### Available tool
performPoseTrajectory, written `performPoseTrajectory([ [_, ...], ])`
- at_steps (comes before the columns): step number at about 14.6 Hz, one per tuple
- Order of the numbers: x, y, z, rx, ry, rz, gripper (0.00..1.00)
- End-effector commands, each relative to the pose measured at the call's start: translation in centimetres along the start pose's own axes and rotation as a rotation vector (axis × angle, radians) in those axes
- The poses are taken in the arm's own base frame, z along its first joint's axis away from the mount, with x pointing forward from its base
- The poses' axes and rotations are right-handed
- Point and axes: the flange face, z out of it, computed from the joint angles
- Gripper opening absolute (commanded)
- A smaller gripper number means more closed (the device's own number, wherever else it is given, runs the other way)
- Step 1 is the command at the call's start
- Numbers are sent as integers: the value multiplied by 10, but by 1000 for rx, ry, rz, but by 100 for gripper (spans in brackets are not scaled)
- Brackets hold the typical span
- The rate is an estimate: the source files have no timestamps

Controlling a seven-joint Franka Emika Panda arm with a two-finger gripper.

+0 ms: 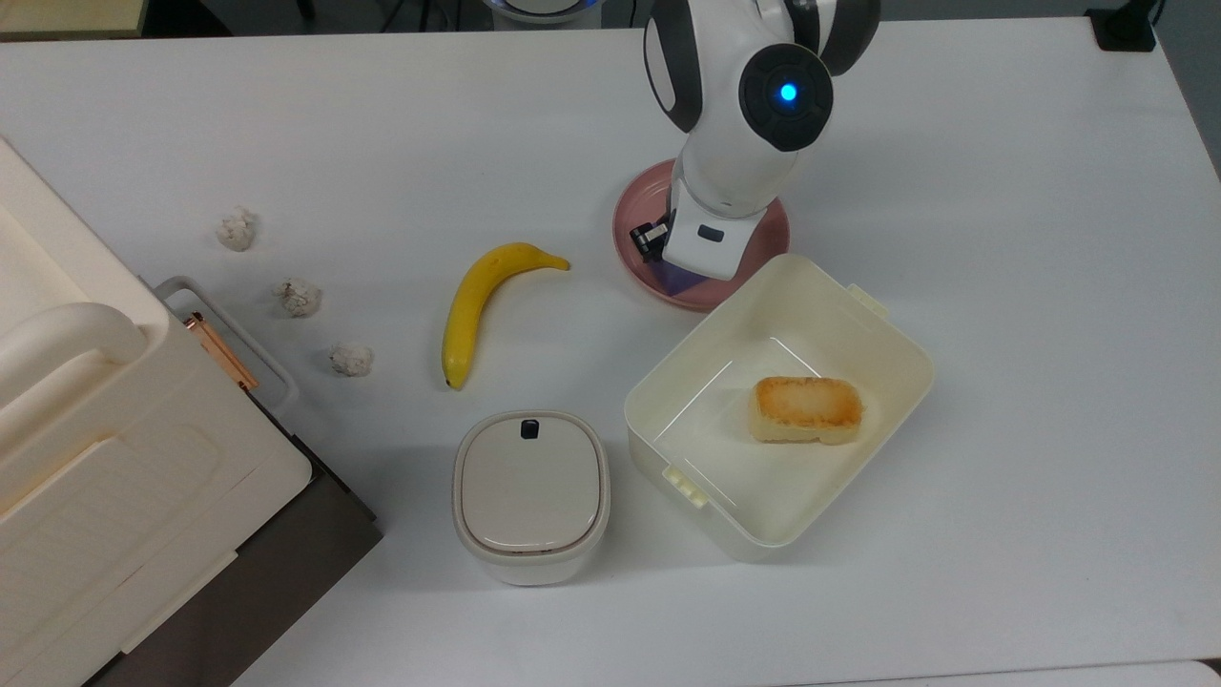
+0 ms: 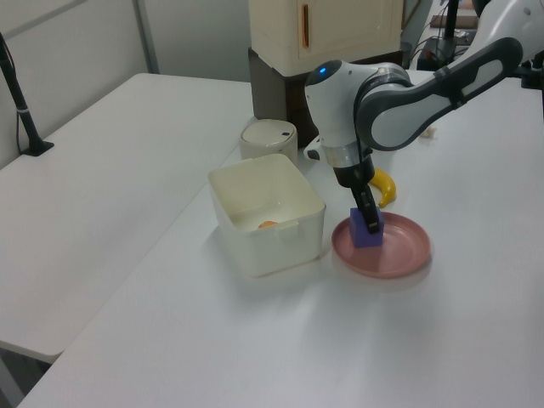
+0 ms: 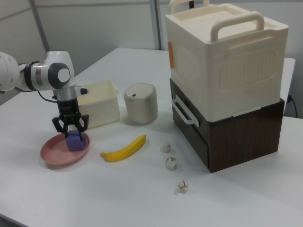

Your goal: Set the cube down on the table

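The cube (image 3: 75, 142) is sitting on the plate (image 3: 53, 155), toward the edge nearest the banana (image 3: 124, 149) in the right view. In the top view a sliver of it (image 1: 679, 278) is showing at about 6 o'clock on the plate (image 1: 768, 224), under the arm's white wrist. The gripper (image 3: 71, 133) is reaching straight down over the cube, its fingers (image 3: 85, 124) spread apart and straddling the block's top, one on each side; the tips are gripping the sides. In the left view the gripper (image 2: 369, 223) is overlapping the cube (image 2: 365, 233) at its upper right.

On the table (image 1: 1030, 286), in the top view, the box (image 1: 887, 324) is lying at 5 o'clock from the plate, its rim just beside the plate's edge, with the bread (image 1: 807, 409) resting inside. The banana (image 1: 477, 301) is lying at 8 o'clock from the plate, apart from it. The lidded jar (image 1: 530, 494) is standing at 9 o'clock from the box. Three paper balls (image 1: 299, 296) are lying in a slanted row at 9 o'clock from the banana. The cream bin (image 3: 222, 61) is sitting on a dark drawer unit (image 3: 236, 132) at the right view's 3 o'clock.
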Motion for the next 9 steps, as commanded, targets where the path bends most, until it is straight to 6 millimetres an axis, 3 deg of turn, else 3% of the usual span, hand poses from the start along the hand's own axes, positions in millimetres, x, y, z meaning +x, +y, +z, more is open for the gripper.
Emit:
performPoseTrajectory([
  [1,-20,25,-41,-9,59,33,8],
  [4,-29,76,-49,-10,99,108,11],
  [5,-30,96,-44,-11,120,136,30],
  [7,-34,127,-44,-13,179,197,94],
  [8,-46,153,-46,0,192,243,100],
  [9,-53,165,-48,4,199,265,100],
])
